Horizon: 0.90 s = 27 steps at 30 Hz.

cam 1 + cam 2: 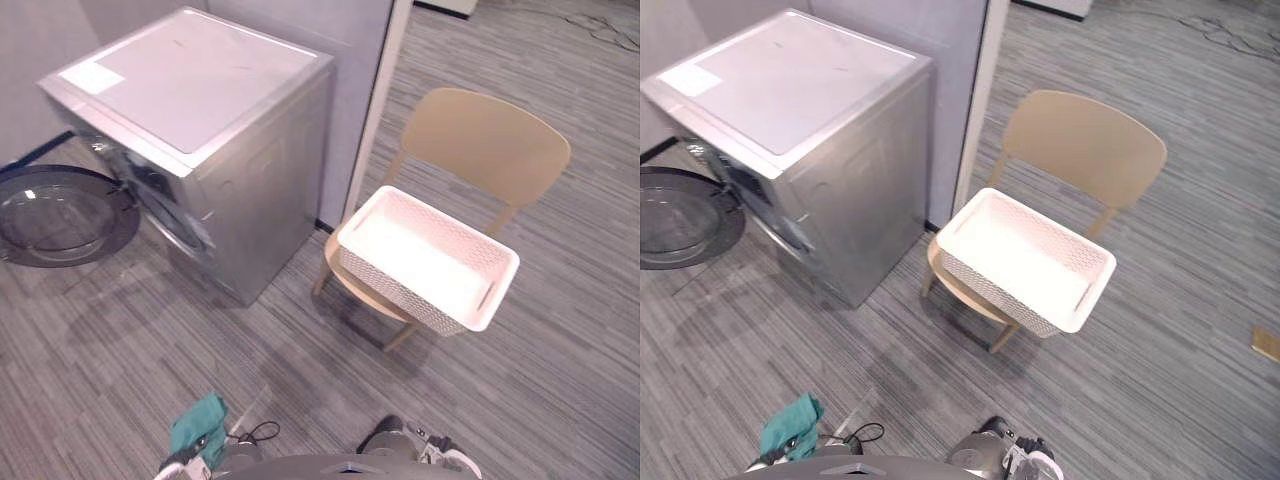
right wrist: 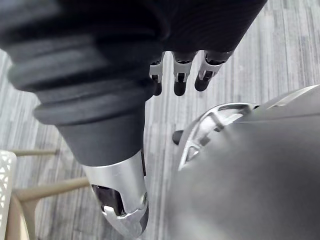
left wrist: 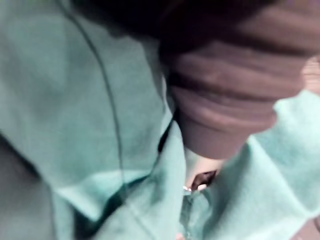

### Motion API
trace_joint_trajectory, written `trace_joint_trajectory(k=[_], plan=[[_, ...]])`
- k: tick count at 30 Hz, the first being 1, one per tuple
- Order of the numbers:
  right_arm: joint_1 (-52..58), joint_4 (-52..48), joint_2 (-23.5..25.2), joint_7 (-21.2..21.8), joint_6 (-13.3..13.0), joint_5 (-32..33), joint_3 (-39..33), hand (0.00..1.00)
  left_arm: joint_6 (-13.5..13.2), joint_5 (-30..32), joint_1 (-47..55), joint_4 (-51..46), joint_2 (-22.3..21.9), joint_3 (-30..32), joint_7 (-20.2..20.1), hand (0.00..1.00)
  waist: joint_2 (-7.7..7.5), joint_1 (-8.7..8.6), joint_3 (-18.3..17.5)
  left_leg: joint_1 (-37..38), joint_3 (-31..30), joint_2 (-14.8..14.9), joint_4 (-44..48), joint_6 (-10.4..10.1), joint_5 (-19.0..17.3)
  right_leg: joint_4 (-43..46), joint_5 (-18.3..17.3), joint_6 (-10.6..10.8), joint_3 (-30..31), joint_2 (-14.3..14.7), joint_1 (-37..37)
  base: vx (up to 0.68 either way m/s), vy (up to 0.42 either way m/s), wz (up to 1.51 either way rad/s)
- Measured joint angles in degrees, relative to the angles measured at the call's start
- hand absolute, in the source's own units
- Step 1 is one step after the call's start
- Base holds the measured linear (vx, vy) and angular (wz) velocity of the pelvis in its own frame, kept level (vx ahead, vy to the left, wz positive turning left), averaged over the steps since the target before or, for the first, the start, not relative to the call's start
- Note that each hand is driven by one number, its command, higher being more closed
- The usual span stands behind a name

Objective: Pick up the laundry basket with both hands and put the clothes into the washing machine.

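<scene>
grey striped carpet (image 1: 560,380) covers the floor, and a pale partition (image 1: 330,30) stands at the back. on this floor we count one silver washing machine (image 1: 200,130), one tan chair (image 1: 485,140), one white laundry basket (image 1: 400,285) and one teal cloth (image 1: 200,425).

the washing machine stands against the partition with its one round glass door (image 1: 60,215) swung wide open, low over the carpet. its front is turned away from us, so we cannot tell what lies in the drum. one white sticker (image 1: 92,77) sits on a corner of its flat top.

the chair stands just beside the machine, and the laundry basket rests on its seat, turned at an angle. inside the basket we see its bare white bottom and perforated walls.

the teal cloth is well apart from the basket, low down on the robot's left. in the left wrist view it is bunched all round the left hand (image 3: 225,110), and that hand is closed, holding it.

the right hand (image 2: 181,75) hangs over the carpet near the chair, its fingers (image 2: 202,80) loose and its thumb (image 2: 125,205) apart, holding nothing.
</scene>
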Motion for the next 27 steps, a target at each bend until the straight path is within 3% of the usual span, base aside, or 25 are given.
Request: trace_joint_trajectory(k=[1, 2, 3, 5, 6, 7, 8, 9, 10, 11, 12, 13, 14, 15, 16, 19, 20, 21, 22, 24, 25, 26, 27], plan=[[-0.02, -0.01, -0.15, 0.03, 0.09, -0.3, 0.06, 0.0, -0.64, 0.03, 0.01, -0.23, 0.04, -1.73, -0.66, 1.0, -0.82, 0.26, 0.3, -0.06, -1.45, -1.36, -0.93, 1.38, 0.48, 1.15, 0.58, -0.07, 0.14, -1.7, 0.3, -0.05, 0.099, 0.51], [-0.04, -0.02, -0.21, 0.04, 0.08, -0.57, 0.1, 0.0, -0.81, 0.23, 0.01, -0.09, 0.04, -2.31, -0.96, 1.0, -0.57, 0.28, 0.15, -0.04, -2.52, -2.14, -1.57, 2.24, 0.84, 2.25, 0.82, -0.39, 0.21, -2.68, 0.29, -0.05, 0.121, 0.82], [-0.2, -0.1, -0.35, -0.01, 0.02, -0.66, 0.02, 0.0, -1.03, 0.76, 0.01, 0.34, 0.11, -2.79, -1.08, 1.0, -0.95, 0.02, 0.37, 0.02, -4.53, -3.35, -3.15, 4.46, 1.4, 5.4, 1.63, -1.49, 0.73, -4.91, 0.28, -0.02, 0.125, 1.11], [-0.1, -0.2, -0.46, 0.08, -0.1, -0.63, -0.23, 0.0, -1.15, 1.23, 0.0, 1.14, 0.41, -2.91, -1.27, 1.0, -0.75, -0.57, 0.29, 0.33, -8.69, -4.72, -5.09, 6.2, 2.83, 11.35, 5.34, -6.99, 6.55, -7.12, -0.65, 0.0, 0.128, 1.31], [0.04, -0.46, -0.51, -0.06, -0.06, -0.66, -0.03, 0.0, -1.12, 2.86, -0.06, 1.42, 0.74, -3.07, -0.83, 1.0, -0.62, -0.69, 0.25, 0.48, -10.85, -4.75, -5.36, 6.8, 3.24, 15.22, 10.63, -12.14, 15.29, -6.69, -2.75, 0.01, 0.155, 1.19], [-0.05, -2.06, 0.29, -0.09, -0.1, -0.6, 0.33, 0.0, -0.9, 4.81, -0.07, 1.82, 1.52, -3.17, -0.69, 1.0, -0.1, -0.34, 0.29, 1.26, -12.62, -4.28, -5.2, 7.5, 3.69, 21.21, 13.3, -11.63, 24.09, -5.02, -6.19, 0.0, 0.129, 0.97], [-0.09, -3.04, 0.81, -0.06, -0.14, -0.54, 0.54, 0.0, -0.65, 5.62, -0.16, 1.89, 2.41, -2.97, -0.45, 1.0, -0.08, 0.05, 0.56, 1.6, -13.74, -3.42, -5.09, 7.65, 3.62, 26.02, 10.03, -9.18, 27.25, -3.12, -8.16, 0.0, 0.032, 0.59], [0.15, -5.74, 3.07, 0.14, -0.24, -0.55, 1.23, 0.0, 0.2, 6.54, 0.02, 2.63, 3.88, -1.34, 0.02, 1.0, -1.62, 0.42, 0.91, 1.37, -14.48, -2.04, -4.34, 7.64, 3.19, 34.95, 1.33, -6.13, 29.12, 2.33, -11.13, 0.0, -0.049, 0.48], [0.16, -7.56, 5.56, 0.28, -0.73, -0.54, 1.93, 0.0, 0.79, 7.48, -0.21, 3.81, 5.06, -0.7, 0.38, 1.0, -3.98, 0.72, 0.96, 0.19, -15.47, -2.1, -3.15, 7.91, 2.2, 36.2, 0.81, -7.71, 28.32, 7.67, -12.05, 0.01, -0.055, 0.65], [0.61, -7.77, 6.06, 0.32, -1.09, -0.53, 2.32, 0.0, 1.2, 7.92, -0.63, 4.54, 5.14, -0.47, 0.42, 1.0, -4.63, 0.29, 0.85, -0.16, -15.47, -2.58, -3.56, 7.91, 2.06, 36.06, 0.89, -8.66, 29.46, 8.08, -11.41, 0.12, 0.026, 0.95], [1.86, -8.27, 7.1, 0.33, -1.42, -0.26, 2.97, 0.0, 1.81, 8.28, -1.48, 4.48, 5.12, 1.67, -0.02, 1.0, -6.6, -0.22, 1.01, -2.6, -11.51, -3.62, 4.59, 10.81, 0.65, 39.6, 4.38, -6.9, 30.75, 5.56, -13.71, 0.14, 0.037, 0.87], [2.53, -10.54, 6.76, 0.42, -1.95, 0.2, 2.23, 0.0, 2.33, 8.46, -1.59, 4.3, 4.94, 2.44, 0.02, 1.0, -5.29, -0.04, 2.38, -2.43, -11.16, -3.51, 6.23, 9.47, -2.16, 44.7, 0.14, -4.22, 34.21, 7.15, -16.86, 0.16, 0.024, 0.74], [2.88, -10.86, 6.89, 0.42, -1.73, 0.33, 1.84, 0.0, 2.41, 8.48, -1.95, 4.22, 4.59, 3.07, 0.09, 1.0, -4.75, -0.16, 2.38, -2.38, -12.65, -3.05, 6.55, 9.44, -2.64, 44.13, -9.56, -2.57, 34.88, 10.42, -17.63, 0.07, -0.029, 0.6], [3.16, -11.01, 6.87, 0.4, -1.76, 0.41, 1.71, 0.0, 2.35, 8.5, -3.0, 4.09, 3.91, 3.03, 0.08, 1.0, -4.25, -0.66, 2.36, -2.67, -14.29, -2.71, 6.29, 9.03, -3.07, 41.18, -13.94, -2.46, 34.63, 13.45, -18.13, 0.09, -0.066, 0.78], [3.88, -10.6, 6.89, 0.39, -1.74, 0.36, 1.59, 0.0, 2.12, 8.43, -4.38, 3.97, 3.21, 3.27, -0.1, 1.0, -4.18, -1.04, 2.38, -2.59, -15.56, -2.86, 5.56, 9.35, -2.97, 36.26, -15.77, -2.15, 33.56, 15.32, -18.13, 0.12, -0.094, 1.02], [4.83, -6.67, 6.71, 0.41, -1.08, 0.28, -0.53, 0.0, 1.54, 8.87, -5.2, 2.79, 0.58, 4.53, -0.52, 1.0, -4.37, -1.36, 2.26, 0.37, -15.66, -4.24, 2.97, 9.57, -2.8, 18.62, -14.93, -2.64, 30.14, 16.47, -15.55, 0.19, -0.188, 0.71], [5.27, -5.93, 6.82, 0.43, -0.8, -0.28, -1.39, 0.0, 1.5, 8.88, -4.42, 2.0, 0.43, 4.75, -0.55, 1.0, -5.17, -1.61, 1.85, 1.84, -16.24, -5.8, 2.92, 8.8, -3.47, 13.28, -14.05, -2.45, 30.43, 16.07, -14.02, 0.31, -0.318, 0.49], [5.25, -5.2, 6.56, 0.49, -0.51, -0.63, -1.92, 0.0, 1.39, 8.86, -4.21, 1.67, 0.21, 5.19, -0.55, 1.0, -5.79, -1.87, 1.55, 2.92, -16.95, -6.32, 2.89, 8.3, -4.03, 13.44, -13.32, -4.84, 30.67, 16.04, -13.55, 0.35, -0.304, 0.34], [5.41, -4.71, 5.75, 0.47, -0.16, -1.07, -3.92, 0.0, 1.42, 8.8, -3.21, 1.58, -2.19, 5.38, -0.6, 1.0, -2.4, -2.08, 0.08, 4.27, -17.26, -4.58, 2.77, 7.19, -5.42, 13.97, -16.42, -4.51, 29.4, 17.56, -13.25, 0.36, -0.185, 0.16], [4.75, -4.69, 4.39, 0.43, -0.11, -1.13, -5.54, 0.0, 1.37, 8.48, -2.71, 1.25, -4.03, 5.27, -0.76, 1.0, 1.15, -2.33, -1.26, 2.17, -17.29, -2.71, 8.5, 5.13, -7.87, 13.09, -17.48, -4.63, 28.22, 19.48, -12.2, 0.39, -0.132, 0.12], [4.48, -4.77, 3.91, 0.44, -0.08, -1.1, -6.1, 0.0, 1.33, 8.2, -2.21, 1.16, -5.06, 5.28, -1.03, 1.0, 3.04, -2.71, -2.32, -1.24, -17.13, -1.82, 17.53, 2.09, -10.54, 11.8, -18.32, -4.74, 27.01, 20.96, -10.65, 0.34, -0.084, 0.19], [4.37, -4.85, 3.91, 0.4, -0.09, -1.08, -6.26, 0.0, 1.3, 8.09, -2.14, 1.04, -5.15, 5.29, -1.11, 1.0, 3.37, -2.88, -2.44, -3.35, -17.05, -1.79, 23.69, -0.62, -11.3, 11.3, -18.75, -4.73, 26.63, 21.46, -9.51, 0.43, -0.076, 0.33], [4.16, -5.46, 3.99, 0.34, -0.03, -0.99, -5.95, 0.0, 1.27, 7.6, -2.66, -0.07, -5.19, 5.69, -1.58, 1.0, 3.63, -3.34, -2.37, -8.15, -16.56, -1.7, 37.52, -5.41, -9.46, 10.43, -19.78, -4.91, 25.41, 22.13, -6.75, 0.42, -0.045, 0.36]])
